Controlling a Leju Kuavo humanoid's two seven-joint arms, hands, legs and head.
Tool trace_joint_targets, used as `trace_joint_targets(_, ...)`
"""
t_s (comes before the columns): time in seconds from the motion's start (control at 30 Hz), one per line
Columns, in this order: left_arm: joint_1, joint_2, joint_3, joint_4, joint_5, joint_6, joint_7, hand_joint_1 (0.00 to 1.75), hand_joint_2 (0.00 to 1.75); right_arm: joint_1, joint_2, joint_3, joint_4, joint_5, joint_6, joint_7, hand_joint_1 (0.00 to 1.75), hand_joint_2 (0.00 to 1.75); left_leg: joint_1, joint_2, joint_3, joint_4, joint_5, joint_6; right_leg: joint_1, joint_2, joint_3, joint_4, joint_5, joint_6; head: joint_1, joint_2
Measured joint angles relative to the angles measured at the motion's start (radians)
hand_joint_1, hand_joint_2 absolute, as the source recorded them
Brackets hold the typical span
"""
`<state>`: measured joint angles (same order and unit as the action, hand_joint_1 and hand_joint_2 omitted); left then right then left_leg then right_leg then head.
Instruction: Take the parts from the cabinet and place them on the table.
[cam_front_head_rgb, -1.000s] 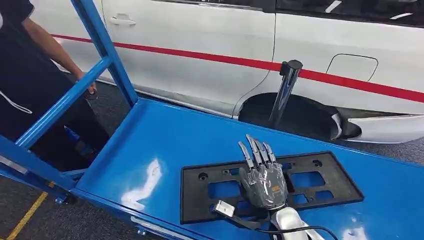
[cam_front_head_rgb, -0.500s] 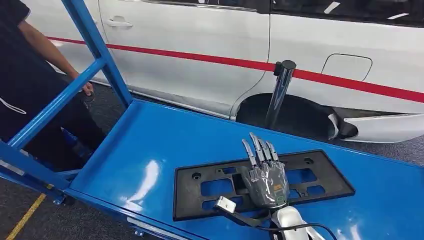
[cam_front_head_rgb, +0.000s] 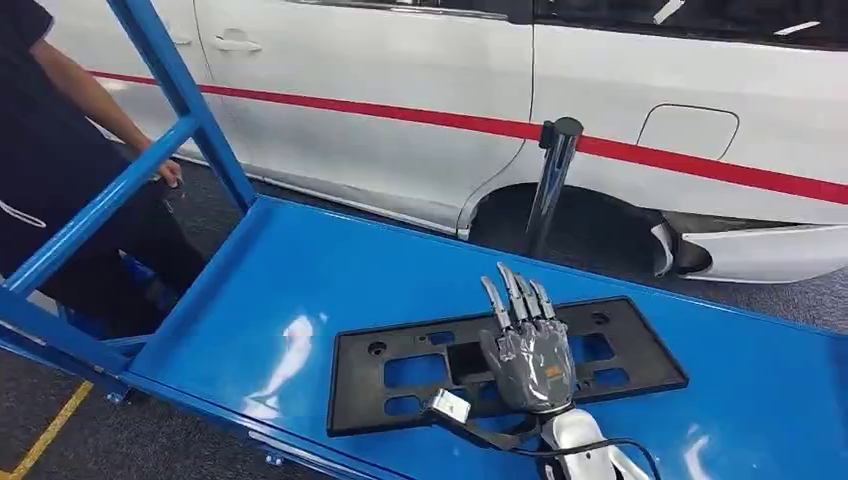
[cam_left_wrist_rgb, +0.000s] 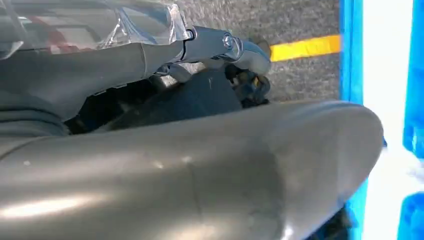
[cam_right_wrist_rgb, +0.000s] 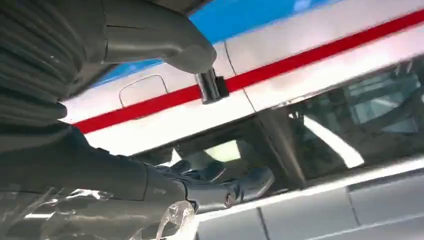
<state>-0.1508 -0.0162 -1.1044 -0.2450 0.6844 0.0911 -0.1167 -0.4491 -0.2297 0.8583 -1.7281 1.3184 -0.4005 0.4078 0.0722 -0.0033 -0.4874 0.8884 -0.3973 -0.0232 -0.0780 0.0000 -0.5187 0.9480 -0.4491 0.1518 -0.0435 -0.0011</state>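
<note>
While our right hand (cam_front_head_rgb: 528, 355) hovers with fingers straight and spread, holding nothing, the black license plate bracket (cam_front_head_rgb: 420, 375) lies flat beneath it on the blue table (cam_front_head_rgb: 300, 280). We cannot tell how our left hand's (cam_left_wrist_rgb: 150, 165) fingers lie.

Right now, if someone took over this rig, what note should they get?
Right hand: fingers straight, lying over the black part, not visibly gripping it.
Left hand: seen close up near the table edge; state unclear.
Part lies flat on the blue table.
Done: this part appears placed.
Left: lift the right hand away; any remaining cabinet parts can't be judged from here.
</note>
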Motion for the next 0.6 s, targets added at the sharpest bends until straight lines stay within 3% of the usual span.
trace_joint_targets(0.03,-0.002,0.004,0.0,0.001,0.0,-0.001,0.0,0.0,0.0,-0.006,0.005,0.003,-0.003,0.0,0.0,0.0,0.0,1.75,0.017,-0.004,-0.015,0.006,-0.004,-0.01,0.012,0.019,-0.011,0.042,0.012,-0.015,0.004,0.0)
trace_joint_targets(0.07,-0.004,0.0,0.0,0.001,0.0,-0.002,0.001,0.0,0.0,-0.013,0.007,0.003,-0.01,0.001,0.0,-0.002,0.0,1.75,0.01,-0.003,-0.008,0.013,-0.009,-0.021,0.016,0.029,-0.031,0.062,0.02,-0.041,-0.002,0.0)
trace_joint_targets(0.1,-0.003,-0.002,0.0,0.001,0.0,-0.002,0.001,0.0,0.0,-0.019,0.011,0.003,-0.011,0.0,0.0,-0.002,0.0,1.75,0.021,-0.002,-0.007,0.016,-0.016,-0.031,0.021,0.028,-0.012,0.029,-0.017,-0.067,-0.003,0.0)
trace_joint_targets(0.17,-0.003,-0.004,0.0,0.001,0.0,-0.003,0.001,0.0,0.0,-0.022,0.011,0.0,-0.011,0.0,0.001,-0.002,0.0,1.75,0.034,-0.001,-0.009,0.005,-0.004,-0.049,0.036,0.028,-0.021,0.032,-0.003,-0.104,-0.009,0.0)
trace_joint_targets(0.2,-0.002,-0.004,0.0,0.001,0.0,-0.002,0.001,0.0,0.0,-0.022,0.011,0.0,-0.011,0.0,0.003,-0.001,0.0,1.75,0.039,-0.001,-0.018,0.032,-0.03,-0.042,0.034,0.021,-0.029,0.028,0.009,-0.117,-0.014,0.0)
trace_joint_targets(0.27,-0.007,-0.004,0.0,0.001,0.0,-0.002,-0.002,0.0,0.0,-0.022,0.007,0.0,-0.01,0.0,0.003,-0.001,0.0,1.75,0.023,0.0,-0.074,0.166,-0.159,-0.02,0.035,0.02,-0.052,0.028,0.028,-0.133,-0.015,0.0)
trace_joint_targets(0.3,-0.012,-0.004,0.0,0.001,0.0,-0.005,-0.002,0.0,0.0,-0.023,0.006,0.0,-0.01,0.0,0.003,-0.001,0.0,1.75,0.013,-0.001,-0.102,0.252,-0.213,-0.016,0.036,0.019,-0.065,0.028,0.038,-0.135,-0.015,0.0)
trace_joint_targets(0.33,-0.016,-0.004,0.0,0.001,0.0,-0.005,-0.002,0.0,0.0,-0.022,0.006,0.0,-0.01,0.0,0.003,-0.001,0.0,1.75,0.005,-0.001,-0.122,0.331,-0.247,-0.012,0.04,0.018,-0.079,0.028,0.049,-0.135,-0.015,0.0)
trace_joint_targets(0.37,-0.018,-0.004,0.0,0.001,0.0,-0.005,-0.002,0.0,0.0,-0.022,0.006,0.0,-0.008,-0.001,0.003,-0.001,0.0,1.75,-0.002,-0.001,-0.125,0.374,-0.246,-0.007,0.043,0.016,-0.094,0.028,0.06,-0.133,-0.015,0.0)
trace_joint_targets(0.4,-0.017,-0.004,0.0,0.001,0.0,-0.005,-0.002,0.0,0.0,-0.022,0.006,0.0,-0.006,-0.002,0.003,-0.001,0.0,1.75,-0.008,-0.001,-0.109,0.37,-0.219,-0.001,0.044,0.015,-0.107,0.029,0.07,-0.13,-0.015,0.0)
trace_joint_targets(0.43,-0.016,-0.004,0.0,0.001,0.0,-0.005,-0.002,0.0,0.0,-0.022,0.005,0.0,-0.005,-0.002,0.003,-0.001,0.0,1.75,-0.013,-0.001,-0.076,0.33,-0.177,0.007,0.044,0.012,-0.121,0.029,0.08,-0.127,-0.014,0.0)
trace_joint_targets(0.47,-0.014,-0.004,0.0,0.001,0.0,-0.005,0.002,0.0,0.0,-0.021,0.005,0.0,-0.003,-0.002,0.003,-0.001,0.0,1.75,-0.017,0.0,-0.023,0.251,-0.141,0.017,0.044,0.012,-0.135,0.029,0.092,-0.121,-0.014,0.0)
trace_joint_targets(0.5,-0.013,-0.004,0.0,0.001,0.0,-0.005,0.002,0.0,0.0,-0.02,0.005,0.0,-0.002,-0.002,0.003,-0.001,0.0,1.75,-0.021,0.0,0.031,0.168,-0.132,0.026,0.044,0.01,-0.145,0.03,0.102,-0.116,-0.014,0.0)
trace_joint_targets(0.53,-0.014,-0.003,0.0,0.001,0.0,-0.005,0.002,0.0,0.0,-0.019,0.005,0.0,-0.002,-0.002,0.003,-0.001,0.0,1.75,-0.032,0.001,0.1,0.072,-0.149,0.035,0.047,0.007,-0.152,0.032,0.11,-0.108,-0.014,0.0)
trace_joint_targets(0.57,-0.017,-0.002,0.0,0.001,0.0,-0.004,0.001,0.0,0.0,-0.019,0.004,0.0,-0.002,-0.002,0.003,-0.001,0.0,1.75,-0.037,0.002,0.124,0.014,-0.154,0.035,0.048,0.003,-0.156,0.033,0.119,-0.1,-0.015,0.0)
trace_joint_targets(0.6,-0.015,-0.003,0.0,0.001,0.0,-0.005,0.001,0.0,0.0,-0.018,0.002,0.0,0.0,-0.002,0.003,-0.001,0.0,1.75,-0.042,0.002,0.105,0.026,-0.147,0.03,0.047,-0.001,-0.153,0.023,0.133,-0.093,-0.013,0.0)
